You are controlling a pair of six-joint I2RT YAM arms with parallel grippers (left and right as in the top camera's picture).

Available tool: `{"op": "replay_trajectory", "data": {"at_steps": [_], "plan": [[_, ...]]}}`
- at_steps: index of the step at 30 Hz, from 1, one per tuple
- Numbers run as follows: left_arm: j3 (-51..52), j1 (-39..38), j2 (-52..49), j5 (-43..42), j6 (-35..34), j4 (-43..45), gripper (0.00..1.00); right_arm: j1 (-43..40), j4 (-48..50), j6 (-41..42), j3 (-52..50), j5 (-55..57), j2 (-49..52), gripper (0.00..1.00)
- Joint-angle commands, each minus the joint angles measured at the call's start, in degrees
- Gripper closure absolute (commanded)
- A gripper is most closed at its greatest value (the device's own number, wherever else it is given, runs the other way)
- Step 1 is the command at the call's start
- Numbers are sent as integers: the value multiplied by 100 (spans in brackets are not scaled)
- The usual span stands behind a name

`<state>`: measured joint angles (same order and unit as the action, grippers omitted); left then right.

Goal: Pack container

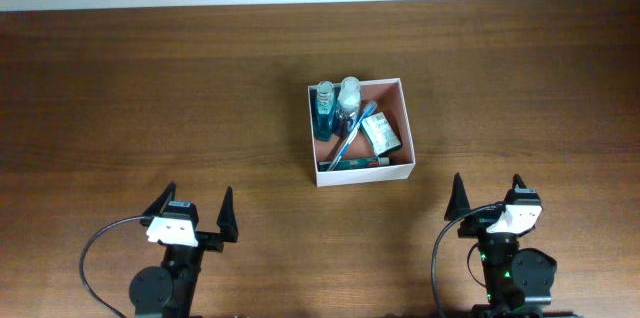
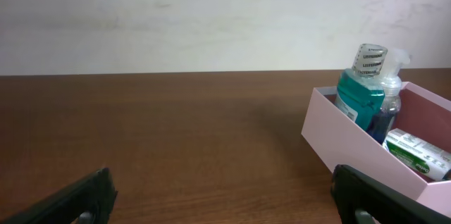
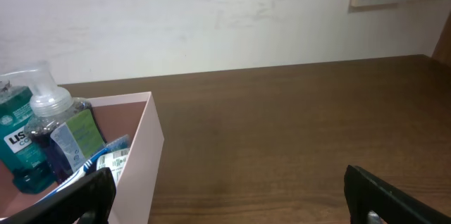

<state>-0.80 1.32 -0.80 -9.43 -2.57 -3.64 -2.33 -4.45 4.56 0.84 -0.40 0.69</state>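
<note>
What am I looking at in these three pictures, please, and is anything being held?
Two small robot arms stand at a brown wooden table. One picture looks straight down; the other two come from wrist cameras, so the dark shapes at their lower corners are each arm's own fingers. The left gripper and right gripper stand open, holding nothing. Beyond them sits a square white-walled container holding a teal mouthwash bottle, a clear pump bottle, a blue toothbrush and a small green-and-white box.
</note>
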Motion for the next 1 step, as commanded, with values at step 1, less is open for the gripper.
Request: {"op": "replay_trajectory", "data": {"at_steps": [1], "plan": [[33,35,50,20,92,-9,1,0,-2,61,-52,70,-50,2]]}}
